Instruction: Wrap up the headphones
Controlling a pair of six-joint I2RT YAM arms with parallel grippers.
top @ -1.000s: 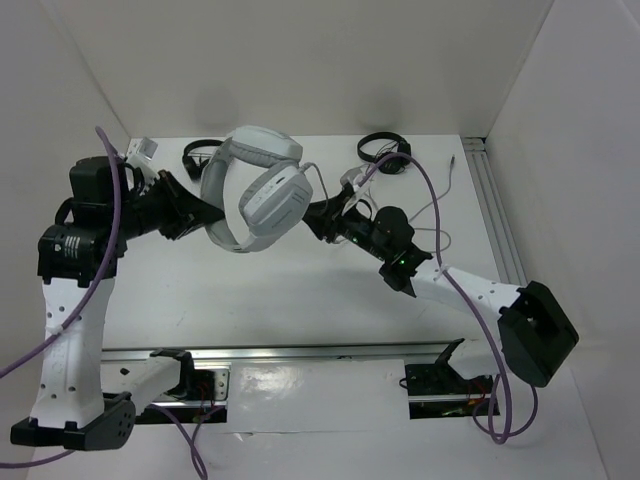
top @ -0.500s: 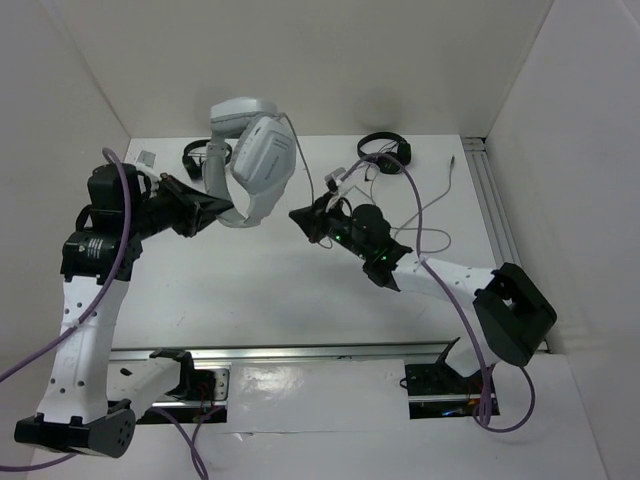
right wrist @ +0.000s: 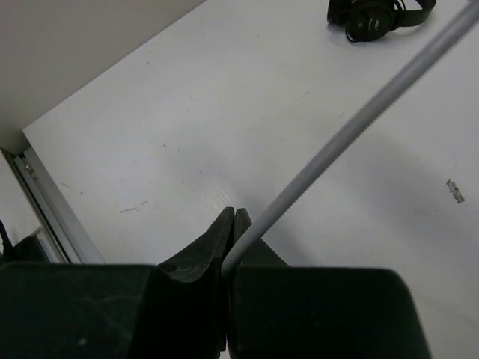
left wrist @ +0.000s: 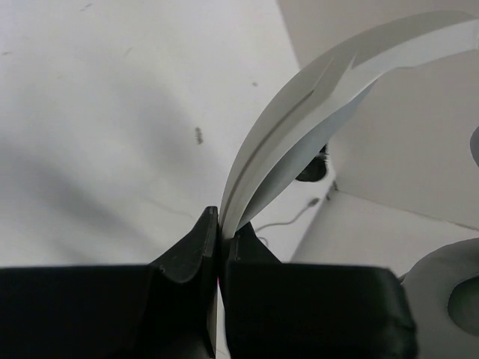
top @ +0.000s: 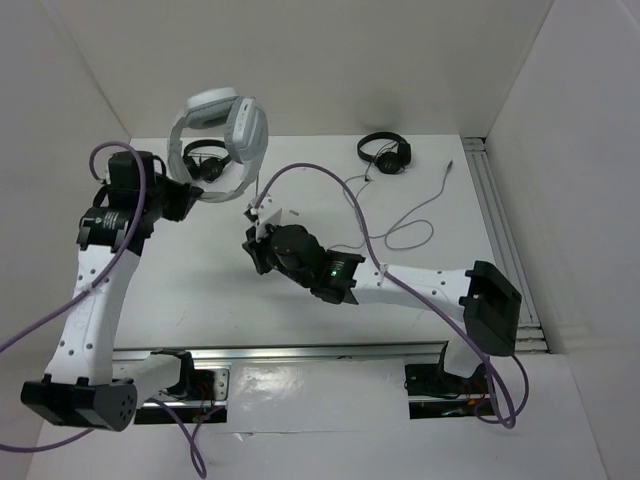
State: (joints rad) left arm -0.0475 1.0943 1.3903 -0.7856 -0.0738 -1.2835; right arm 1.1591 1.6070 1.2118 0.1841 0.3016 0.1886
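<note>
The white and light-grey headphones (top: pixel 222 128) hang in the air at the back left, and their headband (left wrist: pixel 299 127) is pinched between the jaws of my left gripper (top: pixel 188 200). In the left wrist view that gripper (left wrist: pixel 219 224) is shut on the band's edge, and an earcup (left wrist: pixel 449 299) shows at the lower right. My right gripper (top: pixel 253 250) is to the right of and below the headphones, over the table. It (right wrist: pixel 233 221) is shut on the thin grey cable (right wrist: pixel 352 127). The cable's slack (top: pixel 408 215) loops on the table at the right.
Two small black headphones lie at the back of the table, one (top: pixel 205 160) under the lifted white pair and one (top: pixel 385 150) at the back middle; the right wrist view shows one (right wrist: pixel 374 15). Purple arm cables arc over both arms. A metal rail (top: pixel 505 230) runs along the right edge.
My left arm has swung the headphones left and towards the back wall, turning them. My right arm has moved left across the table with the cable in its jaws.
</note>
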